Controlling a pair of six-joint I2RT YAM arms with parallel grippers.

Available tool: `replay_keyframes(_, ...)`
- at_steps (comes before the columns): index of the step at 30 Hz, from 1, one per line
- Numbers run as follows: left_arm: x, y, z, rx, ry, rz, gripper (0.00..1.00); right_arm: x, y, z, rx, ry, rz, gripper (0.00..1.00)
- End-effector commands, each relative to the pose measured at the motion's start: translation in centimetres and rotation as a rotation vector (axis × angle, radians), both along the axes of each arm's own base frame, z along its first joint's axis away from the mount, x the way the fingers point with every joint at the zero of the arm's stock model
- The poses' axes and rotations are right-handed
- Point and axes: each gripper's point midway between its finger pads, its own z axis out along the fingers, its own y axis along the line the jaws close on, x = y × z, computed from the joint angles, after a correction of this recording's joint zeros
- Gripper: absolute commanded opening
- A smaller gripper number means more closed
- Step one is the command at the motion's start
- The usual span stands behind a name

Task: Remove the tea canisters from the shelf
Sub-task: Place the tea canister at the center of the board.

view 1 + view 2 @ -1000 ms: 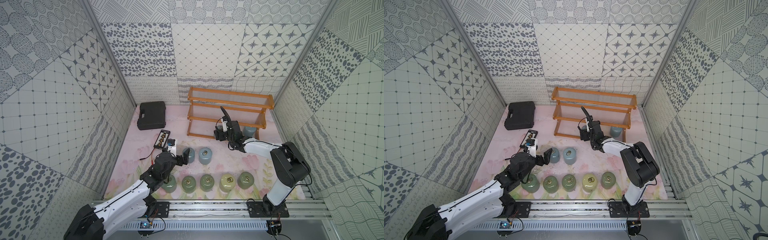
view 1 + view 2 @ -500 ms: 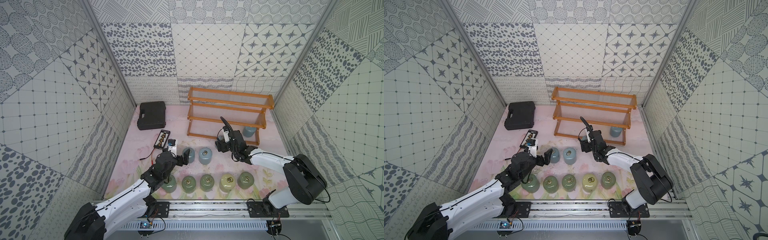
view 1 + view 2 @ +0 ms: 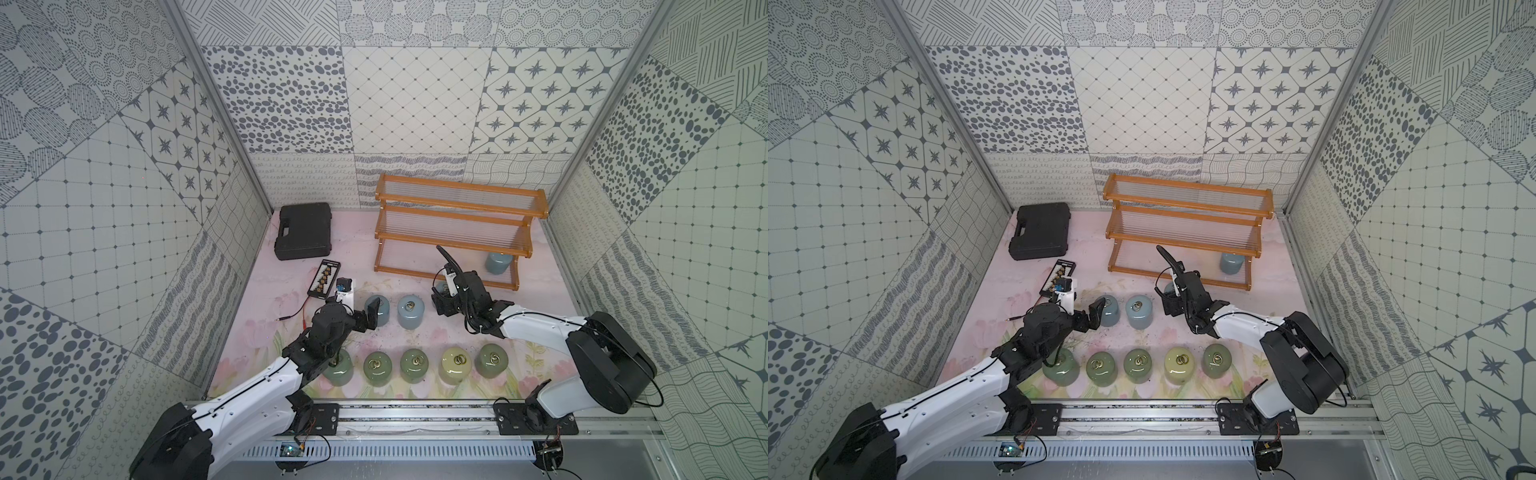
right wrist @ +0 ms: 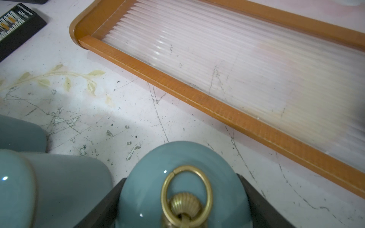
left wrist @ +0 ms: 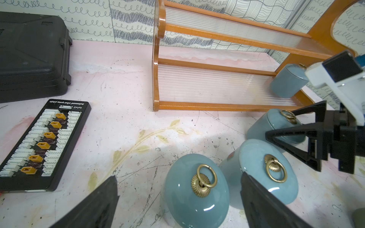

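The orange-brown shelf stands at the back, with one pale blue tea canister on its lowest tier. My right gripper is shut on another blue canister, just in front of the shelf. Two more blue canisters stand on the table. My left gripper is open just short of the left one without touching it. A near row holds several sage green canisters and a cream one.
A black plastic case lies at the back left. A black connector board with a trailing wire sits in front of it. The patterned walls close in on three sides, and the arm rail runs along the front.
My right arm has drawn back from the shelf's lowest tier toward the front, carrying the blue canister with it. My left arm has stayed where it was.
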Motion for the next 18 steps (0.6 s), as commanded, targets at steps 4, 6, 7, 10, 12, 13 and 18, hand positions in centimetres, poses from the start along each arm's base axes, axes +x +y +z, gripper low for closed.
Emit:
replay_keyframes(4,0.1,-0.4,0.6,-0.02,-0.003,-0.015,1.0,0.5,1.1,4.2,0.078,-0.132,-0.007,0.7)
replay_keyframes(6,0.1,-0.4,0.6,-0.023,-0.001,-0.015,1.0,0.2,1.0,4.1,0.082,-0.127,-0.013,0.7)
replay_keyframes(7,0.1,-0.4,0.5,-0.023,0.001,-0.014,1.0,0.1,1.0,4.0,0.083,-0.126,-0.014,0.7)
replay_keyframes(10,0.1,-0.4,0.6,-0.025,-0.001,-0.013,1.0,-0.3,1.0,3.8,0.082,-0.118,-0.016,0.7)
replay_keyframes(12,0.0,-0.4,0.6,-0.024,-0.002,-0.016,1.0,-0.5,1.0,3.7,0.076,-0.112,-0.015,0.7)
replay_keyframes(13,0.0,-0.4,0.6,-0.023,-0.001,-0.016,1.0,-0.6,1.0,3.6,0.075,-0.111,-0.015,0.7)
replay_keyframes(18,-0.1,-0.3,0.6,-0.022,0.0,-0.015,1.0,-1.1,1.0,3.5,0.072,-0.105,-0.012,0.7)
